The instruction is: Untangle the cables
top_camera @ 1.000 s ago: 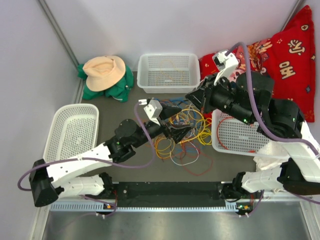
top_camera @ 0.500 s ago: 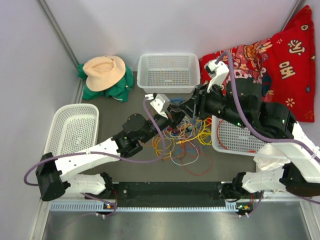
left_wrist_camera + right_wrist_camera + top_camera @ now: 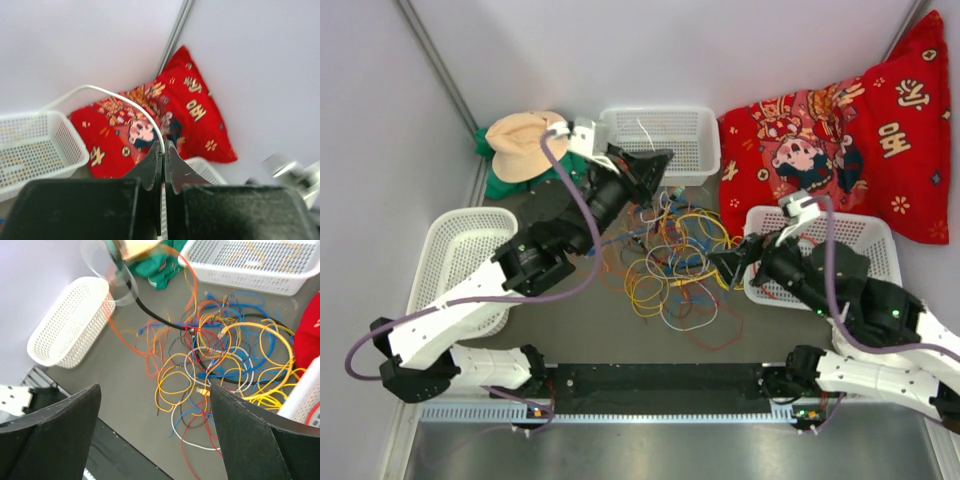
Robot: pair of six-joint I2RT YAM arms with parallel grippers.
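Left gripper (image 3: 163,145) clamping white cable (image 3: 125,99) up high. Cable pile (image 3: 220,357) lying directly ahead of nearer right gripper (image 3: 155,390), its jaws gaping wide.

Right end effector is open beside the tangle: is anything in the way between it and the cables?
Nothing visible. In the right wrist view the cables lie uncovered on the table, straight ahead of the right end effector. The oval white basket sits off to the side.
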